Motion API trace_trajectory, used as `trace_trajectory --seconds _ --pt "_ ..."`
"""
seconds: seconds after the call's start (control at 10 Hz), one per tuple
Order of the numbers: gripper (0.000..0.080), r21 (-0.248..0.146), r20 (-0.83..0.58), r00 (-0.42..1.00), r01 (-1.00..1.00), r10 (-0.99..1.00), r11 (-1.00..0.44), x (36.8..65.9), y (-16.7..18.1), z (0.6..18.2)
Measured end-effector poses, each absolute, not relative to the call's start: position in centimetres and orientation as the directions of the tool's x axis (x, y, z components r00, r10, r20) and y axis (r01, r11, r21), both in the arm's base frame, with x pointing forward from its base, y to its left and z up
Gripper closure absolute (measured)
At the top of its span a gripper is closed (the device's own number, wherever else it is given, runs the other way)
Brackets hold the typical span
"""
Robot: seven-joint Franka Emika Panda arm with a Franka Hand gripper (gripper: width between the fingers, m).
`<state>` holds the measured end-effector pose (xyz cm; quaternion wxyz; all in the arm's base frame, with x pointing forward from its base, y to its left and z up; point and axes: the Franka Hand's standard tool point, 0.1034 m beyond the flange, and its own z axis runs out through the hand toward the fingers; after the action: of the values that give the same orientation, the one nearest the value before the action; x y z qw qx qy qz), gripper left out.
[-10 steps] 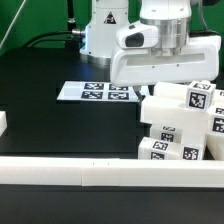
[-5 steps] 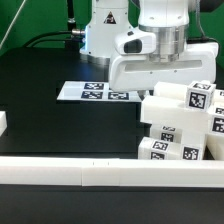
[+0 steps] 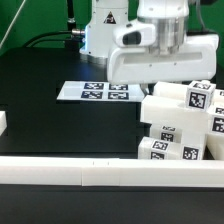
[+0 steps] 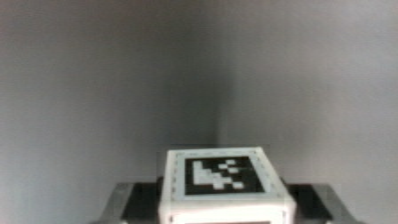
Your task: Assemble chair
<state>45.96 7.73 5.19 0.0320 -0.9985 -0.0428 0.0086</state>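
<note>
Chair parts (image 3: 182,125) crowd the exterior view's right, a pile of white blocks standing on the black tabletop (image 3: 60,130), their square tags facing mostly toward the camera. I cannot pick out a single long axis for the heap from here; the blocks sit stacked and touching one another, some slightly tilted. The hand (image 3: 150,62) hangs above the pile's upper edge, the pile's white blocks blocking my sight of the fingertips, so from this camera I cannot tell whether they are spread or pinched. Behind and toward the exterior view's left, the marker board (image 3: 96,92) lies flat on the tabletop, apart from the pile. A long white rail (image 3: 70,172) runs across the foreground, and a short white piece (image 3: 3,122) sits at the exterior view's left edge.

From the wrist camera I get what the other camera hides: a white block (image 4: 224,190) with one black-and-white tag facing the lens, sitting between two grey fingers (image 4: 128,200). The fingers flank it closely, pinching it as far as I can judge, though the picture is blurred. Its length runs away from the lens, so I cannot see how far it extends. The background is a featureless grey blur.
</note>
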Motion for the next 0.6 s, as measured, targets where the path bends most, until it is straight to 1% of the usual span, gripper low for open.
trace_trajectory --seconds 0.1,0.2,0.3,0.4,0.5,0.6 --pt "0.0516 -0.071 -0.017 0.994 0.107 0.108 -0.992 46.9 7.9 7.9" --pt "0.0516 -0.073 -0.008 0.992 0.125 0.126 -0.989 47.9 8.0 10.0" --pt "0.0515 -0.081 -0.014 0.992 0.128 0.129 -0.989 49.0 7.9 11.5" --pt "0.0515 -0.076 -0.001 0.989 0.147 0.147 -0.986 51.0 8.0 13.3" --pt "0.0515 -0.054 0.032 0.982 0.187 0.186 -0.981 53.1 8.4 14.5" --pt "0.0515 -0.041 0.04 0.976 0.214 0.212 -0.976 54.3 9.0 14.9"
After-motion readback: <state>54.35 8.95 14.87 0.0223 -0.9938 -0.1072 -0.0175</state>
